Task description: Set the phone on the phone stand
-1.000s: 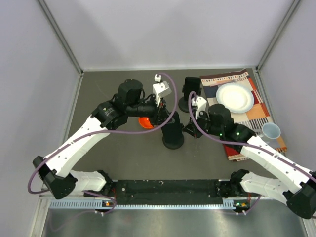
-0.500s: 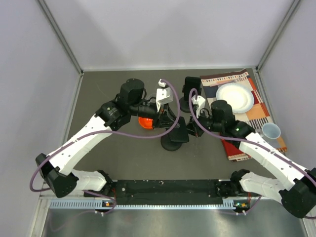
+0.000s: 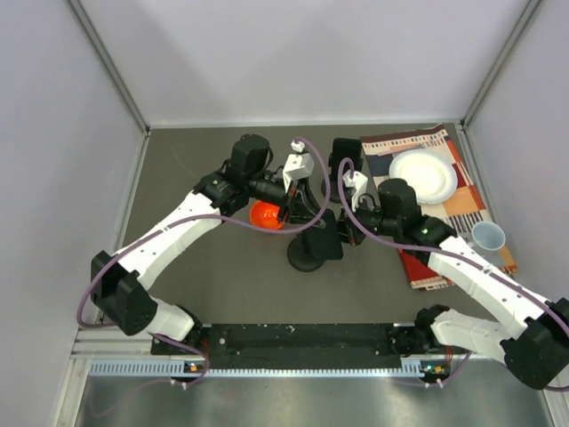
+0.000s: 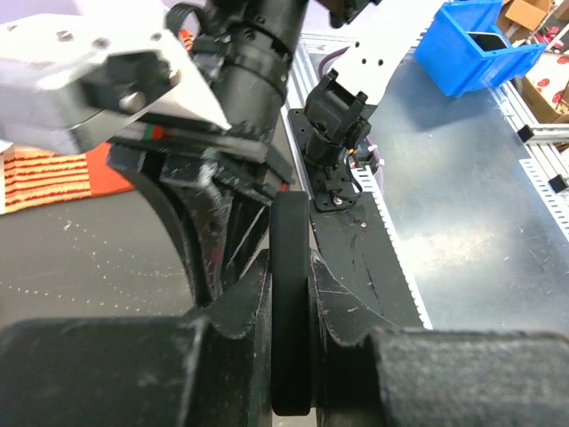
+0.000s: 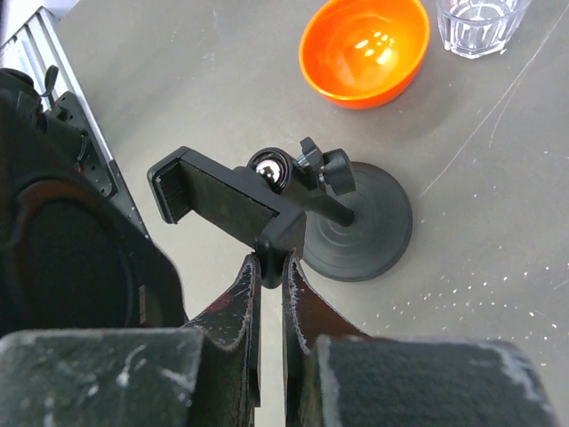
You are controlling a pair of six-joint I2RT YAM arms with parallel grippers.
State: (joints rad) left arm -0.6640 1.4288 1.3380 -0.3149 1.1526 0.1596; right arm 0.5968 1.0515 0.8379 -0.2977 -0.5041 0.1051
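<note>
Task progress: not done; the phone [image 4: 290, 307] is hanging in the air and the cradle [image 5: 218, 200] of the phone stand [image 5: 356, 227] is showing bare.
Done so far: the phone is being held off the desk [image 3: 222, 285] and the stand is being steadied.
Left to do: by my judgement, lining the phone up with the cradle, seating it, then letting go.
Left gripper [image 4: 289, 258]: fingers are clamping the phone by its two flat faces.
Right gripper [image 5: 269, 262]: fingers are pressing together, pinching the small lip on the cradle's edge.
Phone location: hovering over the middle of the desk, near the stand; whether it is touching the stand, I cannot tell.
Phone look: thin black slab with a rounded rim, showing one broad flat face from above; whether that is the screen side, I cannot tell.
Stand look: round black base sitting flat, short neck with a knob, shiny ball joint, cradle leaning toward the desk's near edge.
Neighbours: orange bowl [image 5: 364, 49] sitting just beyond the stand, clear glass [image 5: 480, 22] beside the bowl.
</note>
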